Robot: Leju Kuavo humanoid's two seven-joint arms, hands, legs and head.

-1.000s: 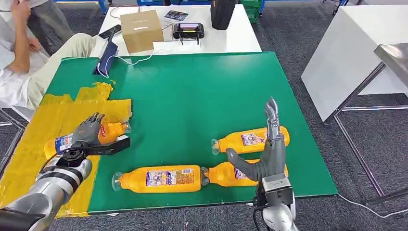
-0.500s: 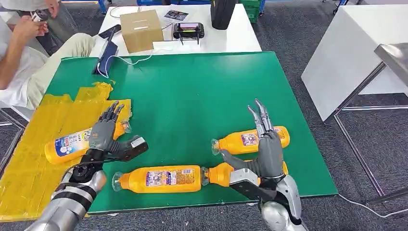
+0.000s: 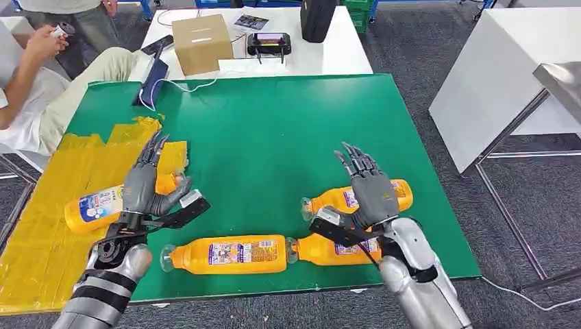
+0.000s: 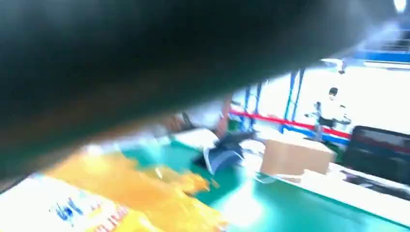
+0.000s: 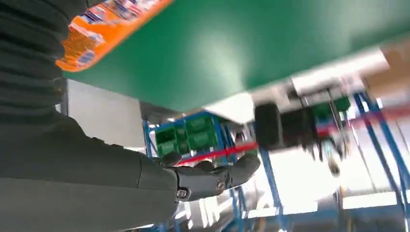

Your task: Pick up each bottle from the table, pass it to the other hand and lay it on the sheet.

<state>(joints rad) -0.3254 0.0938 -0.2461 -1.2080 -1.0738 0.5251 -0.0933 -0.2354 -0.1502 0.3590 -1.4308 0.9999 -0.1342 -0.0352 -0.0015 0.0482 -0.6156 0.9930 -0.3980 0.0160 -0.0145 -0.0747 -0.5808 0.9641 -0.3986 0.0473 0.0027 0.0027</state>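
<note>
One orange bottle [image 3: 92, 208] lies on the yellow sheet [image 3: 41, 240] at the table's left. My left hand [image 3: 145, 186] hovers over its right part, fingers spread and holding nothing. The left wrist view is blurred and shows that bottle [image 4: 72, 208] close by. Three more orange bottles lie on the green table [image 3: 274, 130]: a middle one [image 3: 226, 254], a near right one [image 3: 320, 249] and a far right one [image 3: 325, 203]. My right hand [image 3: 366, 186] hangs open over the two right bottles, hiding part of both. In the right wrist view, a bottle [image 5: 106, 26] lies beside my right hand [image 5: 212, 179].
A person [image 3: 27, 89] sits at the table's far left corner. A cardboard box [image 3: 200, 42], a controller [image 3: 268, 44] and a dark device with a white cable [image 3: 152, 82] sit at the back. A white table [image 3: 493, 82] stands to the right.
My left hand has lifted and moved right with fingers raised. My right hand has tipped forward and left over the two right bottles.
</note>
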